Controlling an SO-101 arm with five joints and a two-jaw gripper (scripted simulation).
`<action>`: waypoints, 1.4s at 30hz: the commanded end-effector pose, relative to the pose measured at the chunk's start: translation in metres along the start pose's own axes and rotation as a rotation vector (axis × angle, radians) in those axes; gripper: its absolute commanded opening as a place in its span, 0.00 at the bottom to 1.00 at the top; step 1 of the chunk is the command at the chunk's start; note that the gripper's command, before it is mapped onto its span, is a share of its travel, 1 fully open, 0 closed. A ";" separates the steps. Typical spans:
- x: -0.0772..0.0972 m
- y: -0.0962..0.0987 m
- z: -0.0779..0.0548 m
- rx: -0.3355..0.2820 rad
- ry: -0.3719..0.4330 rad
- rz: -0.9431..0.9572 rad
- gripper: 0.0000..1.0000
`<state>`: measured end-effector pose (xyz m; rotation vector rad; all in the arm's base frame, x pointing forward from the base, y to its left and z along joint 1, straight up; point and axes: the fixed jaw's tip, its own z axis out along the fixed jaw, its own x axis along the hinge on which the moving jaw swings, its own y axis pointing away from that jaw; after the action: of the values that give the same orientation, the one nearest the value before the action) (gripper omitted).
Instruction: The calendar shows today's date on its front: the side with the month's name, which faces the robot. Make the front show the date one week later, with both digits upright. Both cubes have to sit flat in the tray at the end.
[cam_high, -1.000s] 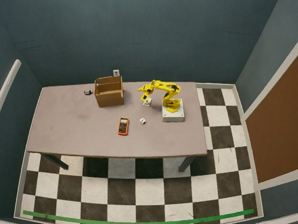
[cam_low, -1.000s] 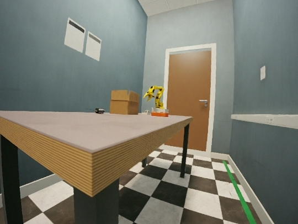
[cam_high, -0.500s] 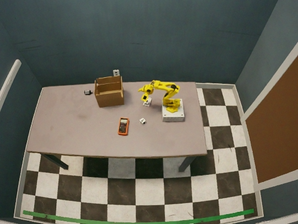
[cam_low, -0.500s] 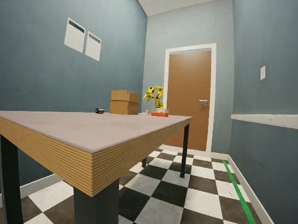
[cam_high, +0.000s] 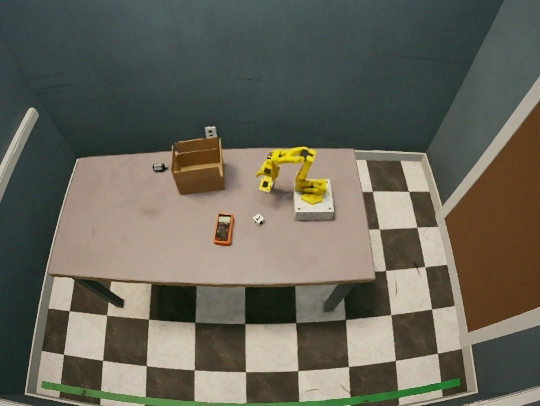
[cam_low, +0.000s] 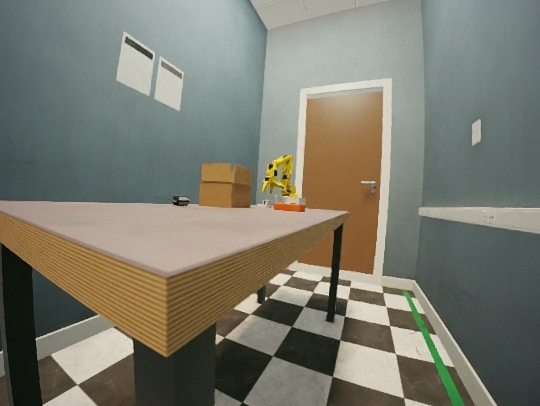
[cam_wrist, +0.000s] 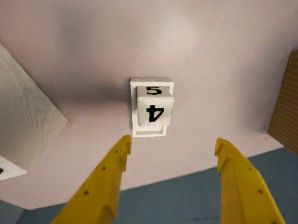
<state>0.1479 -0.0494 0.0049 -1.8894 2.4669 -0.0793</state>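
White cube (cam_wrist: 154, 111) in tray (cam_wrist: 149, 133). My tool (cam_high: 262, 180) (cam_low: 268, 190) (cam_wrist: 174, 146) open, empty. Line up straight above, lower slow, pinch sides evenly.

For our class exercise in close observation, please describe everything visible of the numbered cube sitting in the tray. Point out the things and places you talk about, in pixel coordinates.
The small white cube with black digits (cam_wrist: 154, 107) looks smooth and matt. One face reads 4, turned sideways in the wrist view; an adjoining face shows 5. It sits in the white tray (cam_wrist: 150, 133), off-centre, leaving a gap at one end. No gripper finger touches it.
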 end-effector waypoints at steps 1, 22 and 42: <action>0.000 0.013 0.011 -0.088 -0.005 0.017 0.35; 0.000 0.014 0.012 -0.097 -0.006 0.017 0.35; 0.002 0.012 0.011 -0.088 -0.005 0.031 0.35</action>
<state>0.1391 -0.0490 -0.0044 -1.8955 2.5151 0.0144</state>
